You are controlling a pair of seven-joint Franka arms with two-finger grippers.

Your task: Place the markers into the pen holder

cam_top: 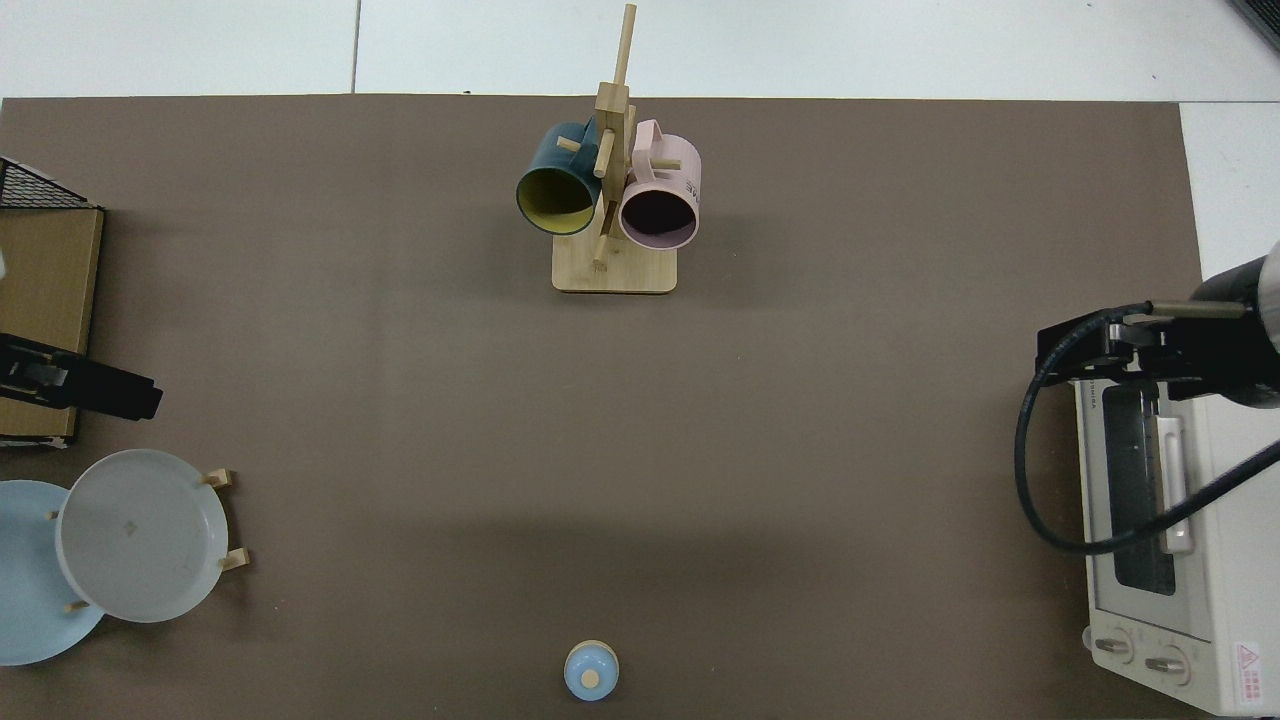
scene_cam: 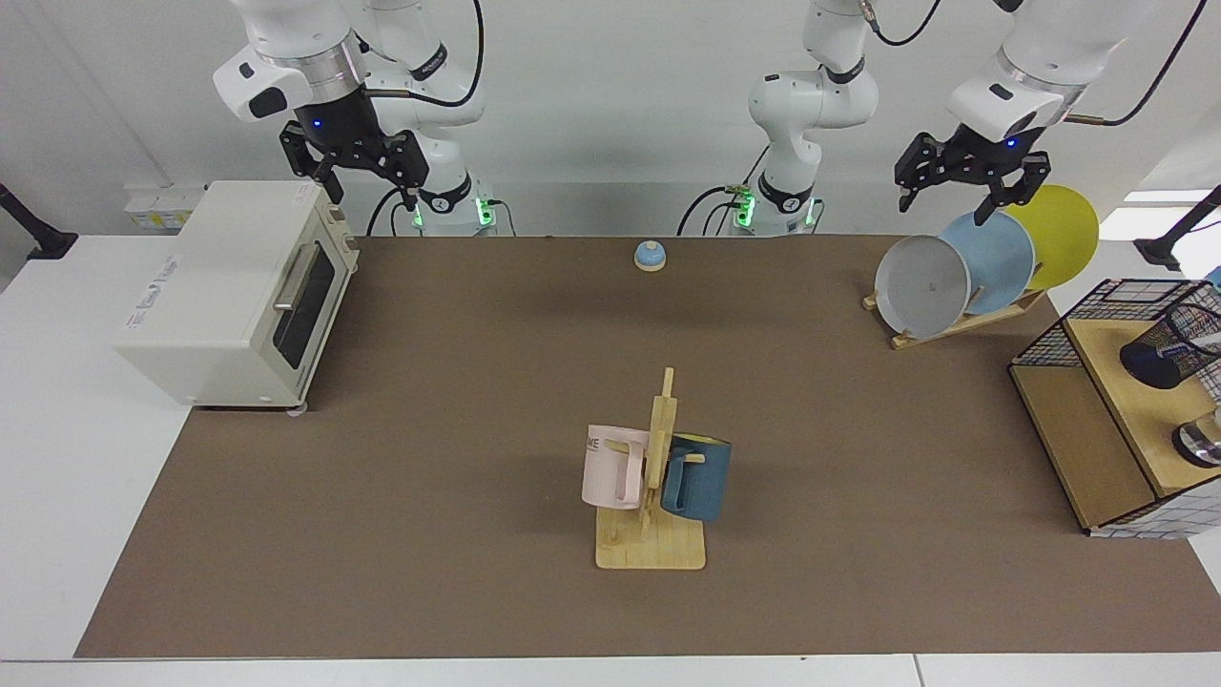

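Note:
The pen holder, a black wire-mesh cup, lies tilted on a wooden shelf at the far right edge of the facing view. A pale slim shape shows through its mesh; I cannot tell whether it is one of the markers. My left gripper hangs open and empty above the plate rack, well back from the holder, and it enters the top view at the left edge. My right gripper hangs open and empty over the back corner of the toaster oven, also seen in the top view.
A mug rack with a pink and a blue mug stands mid-table. The plate rack holds grey, blue and yellow plates. A small blue bell sits at the back. A black wire basket and a shiny metal object are on the shelf.

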